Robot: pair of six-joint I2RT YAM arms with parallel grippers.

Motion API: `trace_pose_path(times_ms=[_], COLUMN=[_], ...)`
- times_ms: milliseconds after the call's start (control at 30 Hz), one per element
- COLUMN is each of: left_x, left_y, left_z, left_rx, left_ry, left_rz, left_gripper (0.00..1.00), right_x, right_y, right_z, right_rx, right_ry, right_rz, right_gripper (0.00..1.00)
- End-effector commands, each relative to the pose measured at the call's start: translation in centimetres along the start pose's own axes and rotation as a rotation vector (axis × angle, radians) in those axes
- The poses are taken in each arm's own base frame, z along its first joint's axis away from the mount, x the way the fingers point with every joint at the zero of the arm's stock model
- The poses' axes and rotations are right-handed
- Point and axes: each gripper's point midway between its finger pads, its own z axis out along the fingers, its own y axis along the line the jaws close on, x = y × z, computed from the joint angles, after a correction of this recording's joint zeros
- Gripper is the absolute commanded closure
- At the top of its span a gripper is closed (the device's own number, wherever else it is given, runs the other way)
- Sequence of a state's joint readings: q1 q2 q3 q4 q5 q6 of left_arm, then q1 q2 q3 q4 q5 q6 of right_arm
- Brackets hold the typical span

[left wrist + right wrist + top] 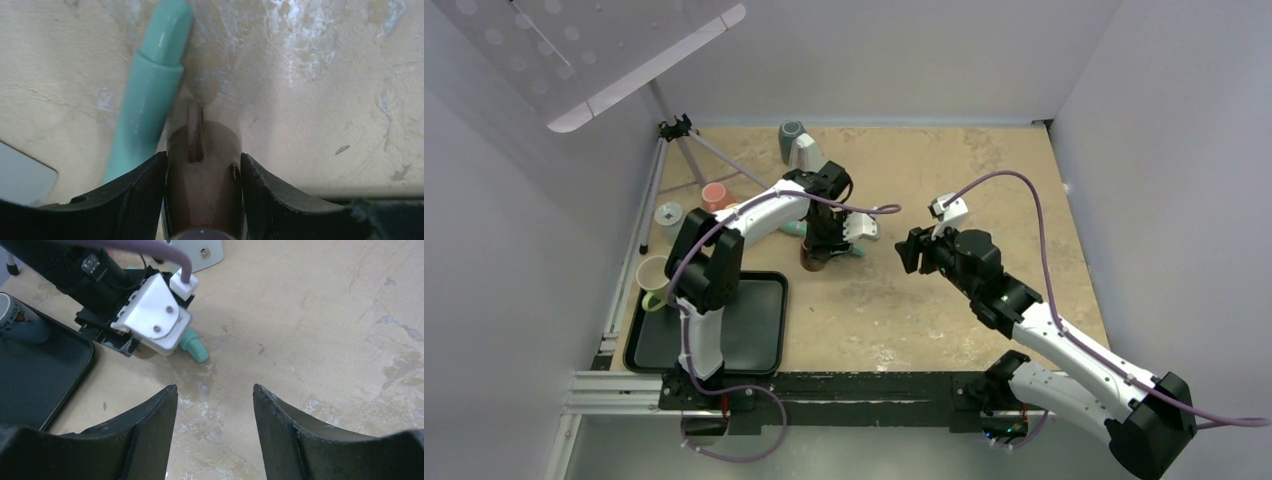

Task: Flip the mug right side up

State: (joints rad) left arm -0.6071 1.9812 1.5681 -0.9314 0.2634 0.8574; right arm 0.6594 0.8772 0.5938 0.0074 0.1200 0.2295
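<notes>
Clamping the brown mug [200,200] between both fingers, your left gripper [202,159] holds it at mid-table, just beside a teal tool [150,100]. The mug's long axis runs along the fingers, with its handle [195,132] facing away from the wrist. Which end is up cannot be told. Your right gripper [215,395] hangs spread and empty, well apart to the right.

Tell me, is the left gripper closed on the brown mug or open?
Shut: the left gripper has its fingers pressed against both sides of the brown mug, no gap showing.
</notes>
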Motion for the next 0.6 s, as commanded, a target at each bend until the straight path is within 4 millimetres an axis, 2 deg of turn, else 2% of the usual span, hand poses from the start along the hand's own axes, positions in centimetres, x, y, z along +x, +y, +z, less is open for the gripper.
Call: trace_pose_path(times_ms=[0, 167, 233, 367, 567], left_x=[1.3, 4.3, 4.9, 4.1, 3.2], left_y=[-1.2, -4.8, -5.4, -4.4, -3.8], left_z=[-1.3, -0.8, -0.7, -0.3, 0.8], left_rx=[-0.002, 0.086, 0.099, 0.051, 0.045], left_ry=[0.026, 0.072, 0.08, 0.046, 0.039], left_rz=[0.084, 0.137, 0.153, 0.166, 0.191], left_gripper=[0.42, 0.45, 0.45, 0.43, 0.33], right_x=[-0.1, -0.1, -0.2, -0.3, -0.4], right_y=[-0.5, -0.4, -0.3, 0.0, 0.4], right_z=[-0.1, -0.1, -0.1, 0.2, 0.3], right_rx=[0.028, 0.019, 0.013, -0.006, -0.025], right_ry=[-0.011, -0.016, -0.022, -0.027, -0.025], right_rz=[0.025, 0.025, 0.022, 0.014, 0.006], right_gripper=[0.39, 0.39, 0.39, 0.39, 0.39])
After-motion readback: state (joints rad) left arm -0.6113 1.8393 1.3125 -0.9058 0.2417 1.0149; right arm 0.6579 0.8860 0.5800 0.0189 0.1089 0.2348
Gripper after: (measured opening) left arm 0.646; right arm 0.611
